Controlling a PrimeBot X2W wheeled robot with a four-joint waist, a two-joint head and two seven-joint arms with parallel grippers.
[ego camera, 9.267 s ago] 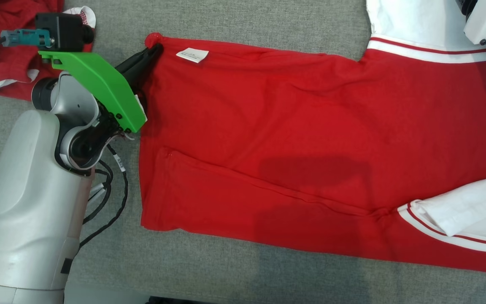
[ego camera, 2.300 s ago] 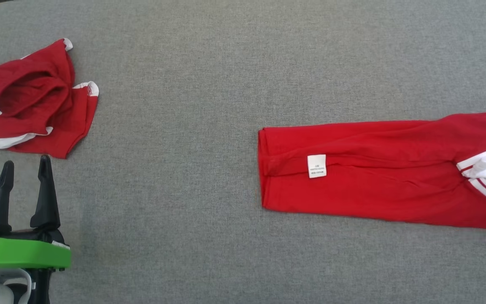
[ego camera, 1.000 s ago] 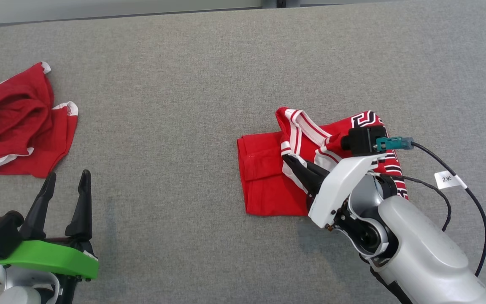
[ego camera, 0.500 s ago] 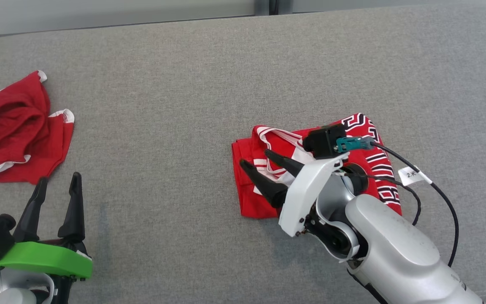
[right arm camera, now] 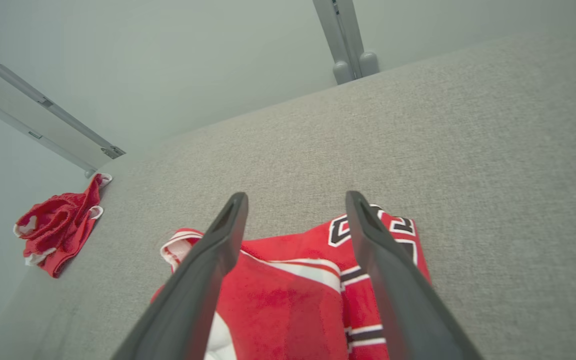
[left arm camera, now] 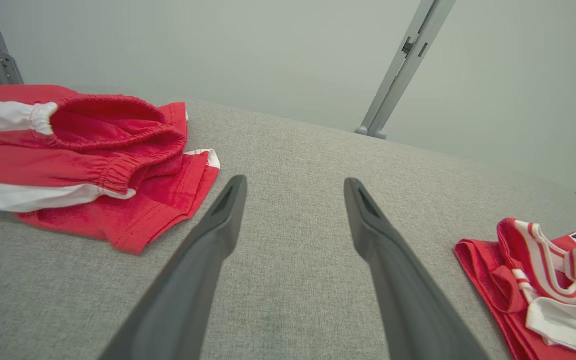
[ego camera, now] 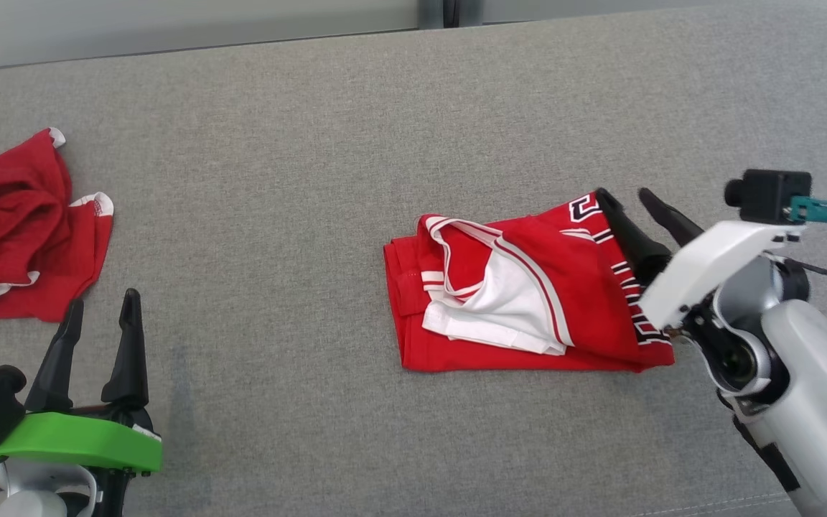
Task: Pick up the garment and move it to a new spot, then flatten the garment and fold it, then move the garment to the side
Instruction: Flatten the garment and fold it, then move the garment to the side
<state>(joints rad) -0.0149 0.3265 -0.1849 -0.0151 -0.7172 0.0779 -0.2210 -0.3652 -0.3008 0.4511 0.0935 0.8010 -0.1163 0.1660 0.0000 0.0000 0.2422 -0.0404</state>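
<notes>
A grey fabric-covered bench (ego camera: 313,108) spreads beneath both arms. A red garment (ego camera: 586,287), folded into a rough rectangle (white lining and striped trim showing on top), lies just below and ahead of the right jaws, its black-and-white lettered edge under their tips. A crumpled red-and-white heap of clothing (ego camera: 19,230) sits ahead and to the left of the left jaws. Both pairs of jaws are spread wide, holding nothing; the left jaws are over bare bench.
</notes>
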